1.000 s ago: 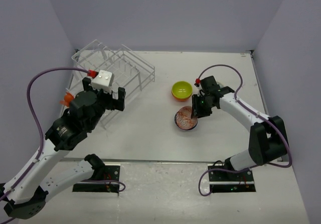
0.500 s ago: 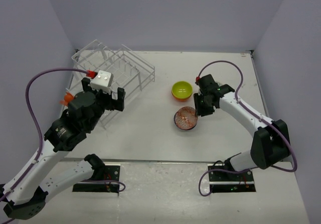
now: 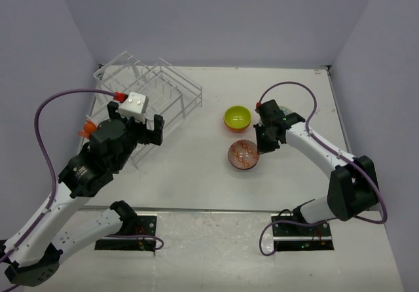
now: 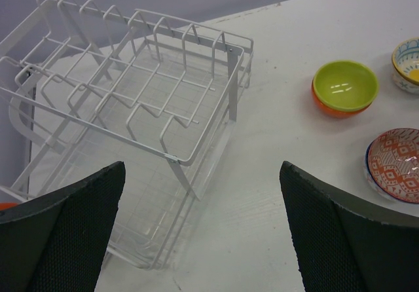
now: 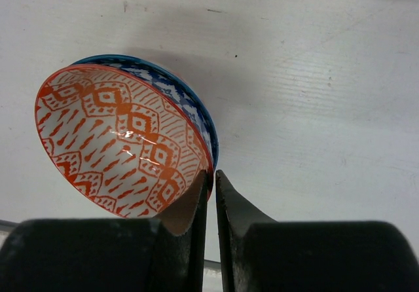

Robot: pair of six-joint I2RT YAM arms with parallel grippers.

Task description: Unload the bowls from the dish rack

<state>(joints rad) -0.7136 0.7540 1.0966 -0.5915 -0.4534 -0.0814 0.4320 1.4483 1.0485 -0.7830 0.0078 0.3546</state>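
The dish rack (image 3: 152, 89) stands at the back left and holds no bowls; it fills the left wrist view (image 4: 131, 95). My left gripper (image 3: 136, 123) hangs open and empty over its near side (image 4: 203, 233). My right gripper (image 3: 260, 143) is shut on the rim of the red-patterned bowl (image 3: 243, 154), which sits nested in the blue-patterned bowl (image 5: 196, 109); the rim is pinched at the fingertips (image 5: 212, 177). The lime-green bowl (image 3: 237, 116) sits inside the orange-red bowl (image 4: 334, 109). The white, teal-rimmed bowl (image 4: 407, 63) shows at the right edge of the left wrist view.
The three groups of bowls stand close together right of centre. Purple walls close the back and both sides. A purple cable (image 3: 288, 89) loops above the right arm. A small orange part (image 3: 85, 131) shows left of the left arm.
The red-patterned bowl is now held by its rim in the blue-patterned bowl. My right gripper has shifted slightly right and back. The left arm has not moved.
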